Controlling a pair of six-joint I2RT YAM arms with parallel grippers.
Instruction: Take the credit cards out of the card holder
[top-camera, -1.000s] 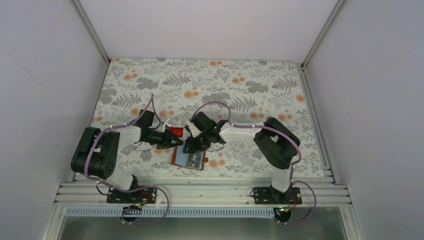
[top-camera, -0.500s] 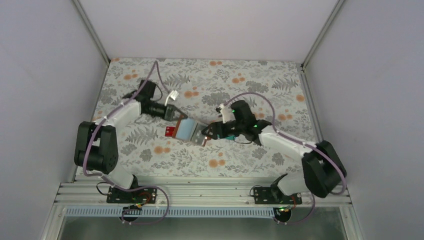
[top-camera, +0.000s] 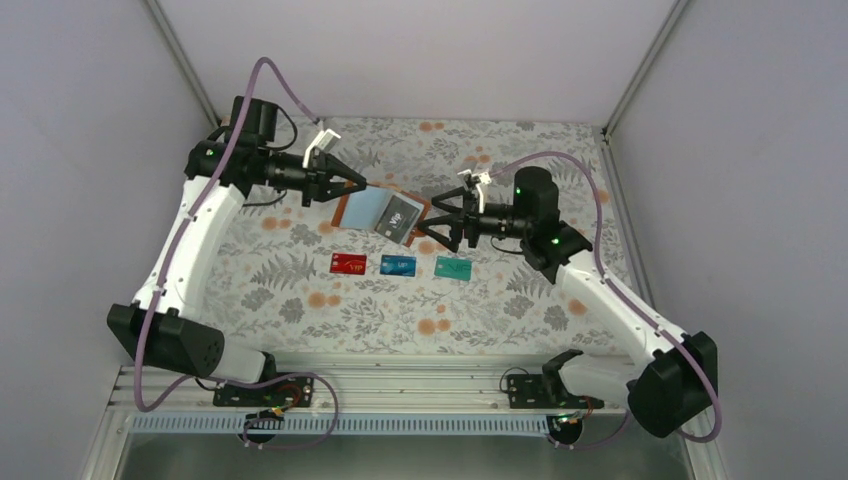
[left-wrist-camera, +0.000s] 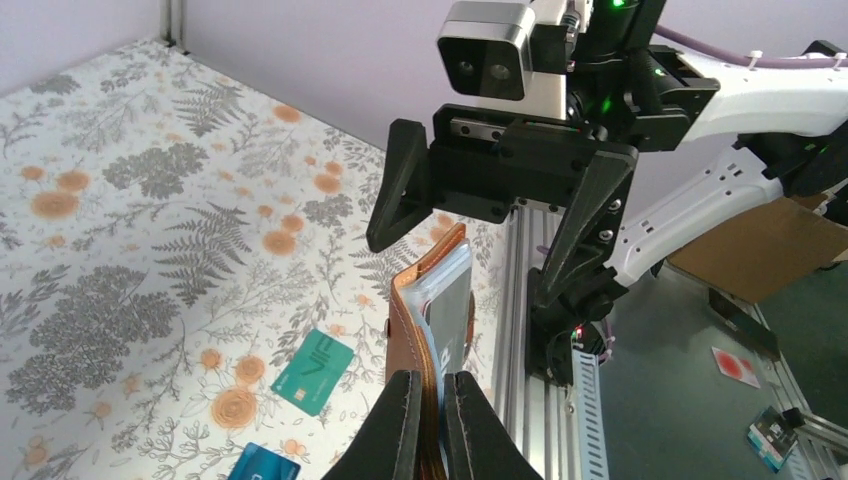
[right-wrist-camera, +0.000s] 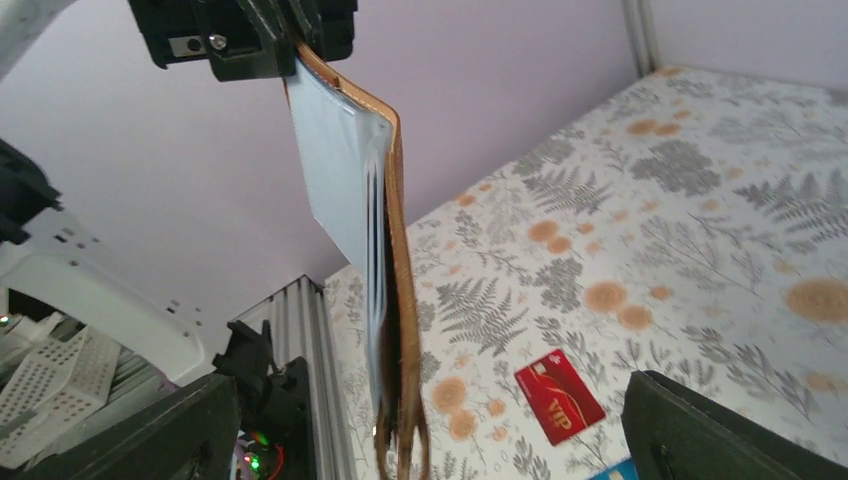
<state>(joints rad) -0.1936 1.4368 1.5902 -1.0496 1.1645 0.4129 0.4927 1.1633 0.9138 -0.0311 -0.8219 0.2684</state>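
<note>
Three credit cards (top-camera: 398, 265) lie below my left claw (top-camera: 360, 185), clamped on the card holder (top-camera: 385, 213); my right claw (top-camera: 430, 222) gapes beside it.

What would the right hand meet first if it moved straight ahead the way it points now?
Most likely the card holder, held up by the left hand; the open right hand faces its free edge, though depth is unclear.
</note>
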